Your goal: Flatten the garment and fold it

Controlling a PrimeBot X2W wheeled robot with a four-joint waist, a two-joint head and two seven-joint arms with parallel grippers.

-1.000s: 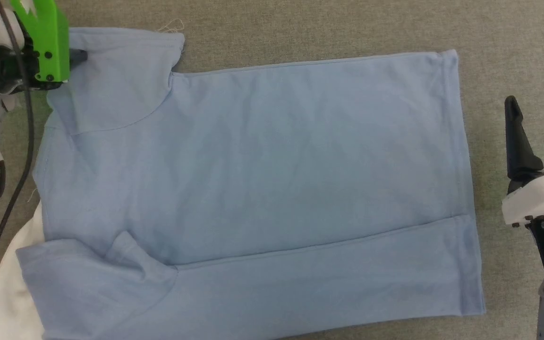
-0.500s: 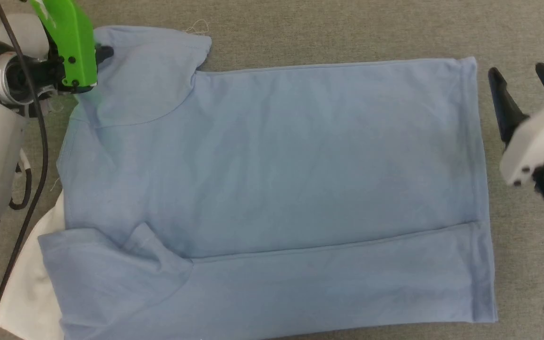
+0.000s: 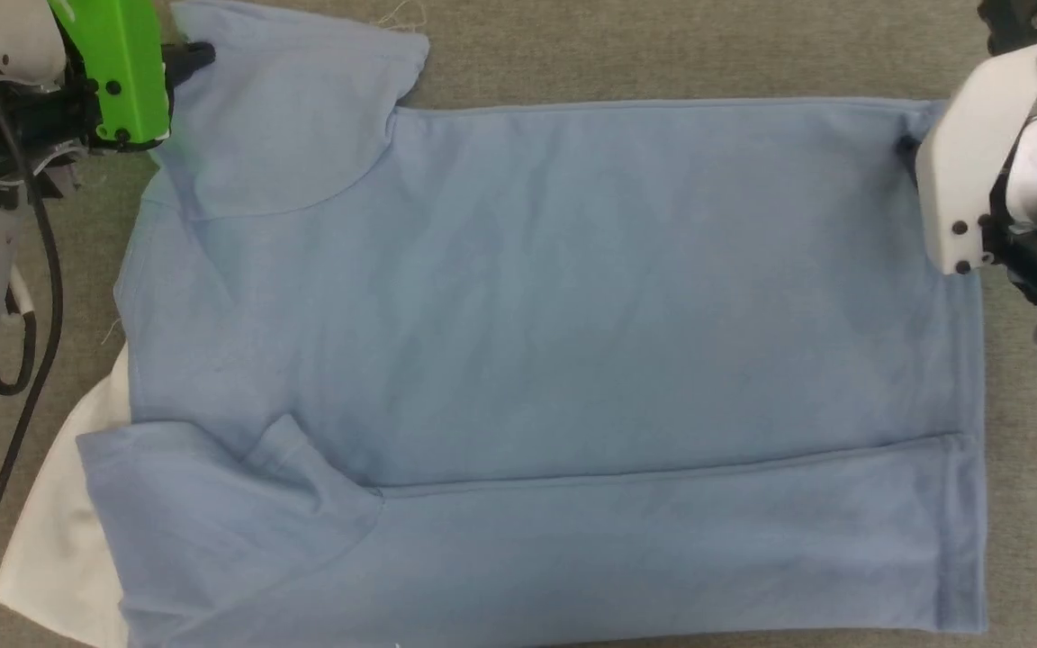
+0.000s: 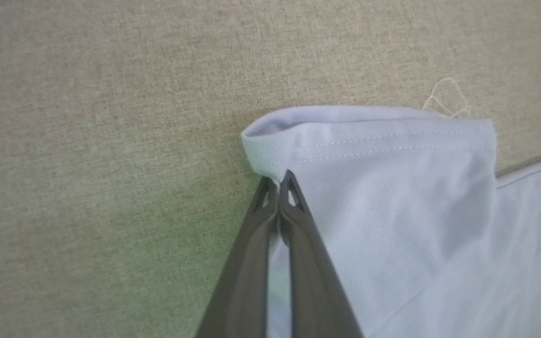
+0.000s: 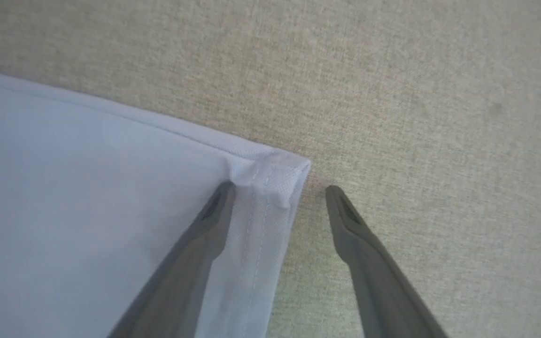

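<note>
Left gripper pinches shut on the sleeve edge of the garment. Right gripper stands wide, straddling its far hem corner. It lies spread on the beige surface. The right should probably close over both layers before both lift evenly.

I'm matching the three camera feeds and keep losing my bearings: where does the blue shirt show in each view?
Head view: the garment spreads across most of the picture, sleeves left, hem right.
Left wrist view: its sleeve takes the right half, the left gripper shut on its edge.
Right wrist view: its hem corner covers the left side, between the open right gripper's fingers.
Shared landmark: the beige woven surface bordering the garment.
</note>
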